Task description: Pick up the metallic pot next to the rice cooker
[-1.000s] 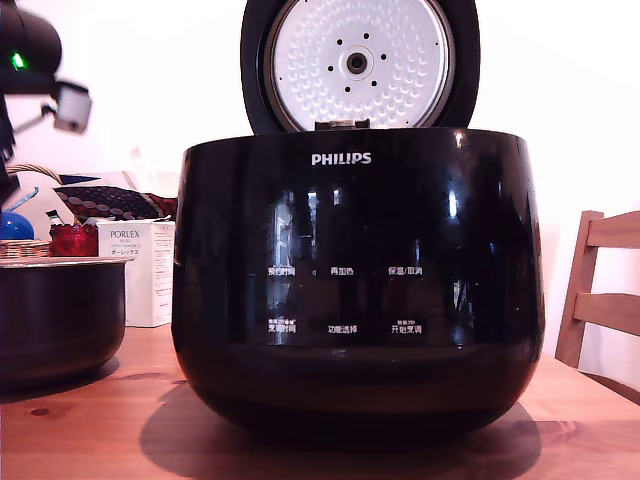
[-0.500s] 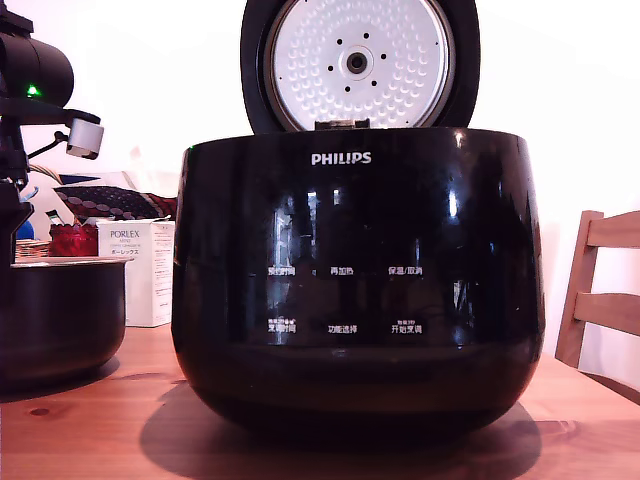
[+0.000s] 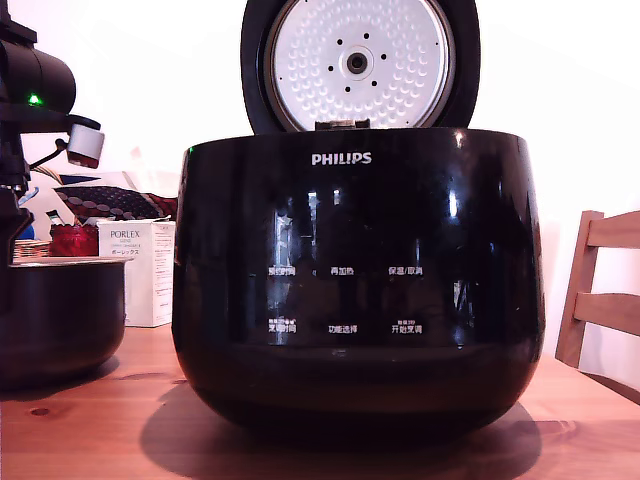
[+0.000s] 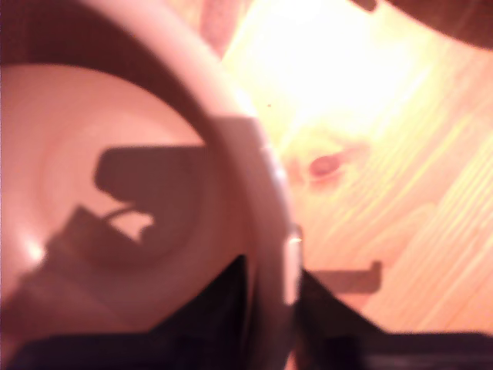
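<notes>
arm barely shifted — hand (image 4: 269, 308) fingers straddle metallic pot (image 3: 60, 320) rim; dark body, pale rim.

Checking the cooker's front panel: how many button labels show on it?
6, in two rows of three on the rice cooker front below the logo: three along the upper row, three along the lower row, in the exterior view. None look hidden.

White wall (image 3: 580, 90), wood table (image 3: 90, 430), wooden chair (image 3: 600, 290) at ext. view's right
</notes>
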Tool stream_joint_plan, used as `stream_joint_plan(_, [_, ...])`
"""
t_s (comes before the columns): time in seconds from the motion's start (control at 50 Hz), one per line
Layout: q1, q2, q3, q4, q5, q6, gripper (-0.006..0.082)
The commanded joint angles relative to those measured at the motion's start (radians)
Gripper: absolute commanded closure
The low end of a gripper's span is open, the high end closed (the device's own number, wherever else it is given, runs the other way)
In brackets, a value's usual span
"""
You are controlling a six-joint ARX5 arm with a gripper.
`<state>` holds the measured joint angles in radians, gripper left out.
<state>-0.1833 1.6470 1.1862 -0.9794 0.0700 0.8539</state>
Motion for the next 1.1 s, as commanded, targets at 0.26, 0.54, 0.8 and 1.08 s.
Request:
stream_joint_plan(0.26, [-0.021, 0.010, -0.002, -0.026, -0.058, 0.011, 0.0788])
stream_joint_plan(0.54, [-0.029, -0.022, 0.035, -0.069, -0.103, 0.010, 0.0788])
stream_joint_plan(0.8, [-0.043, -0.045, 0.093, -0.118, -0.122, 0.010, 0.0788])
stream_joint_plan(1.08, [-0.095, -0.067, 0.132, -0.152, -0.192, 0.010, 0.0788])
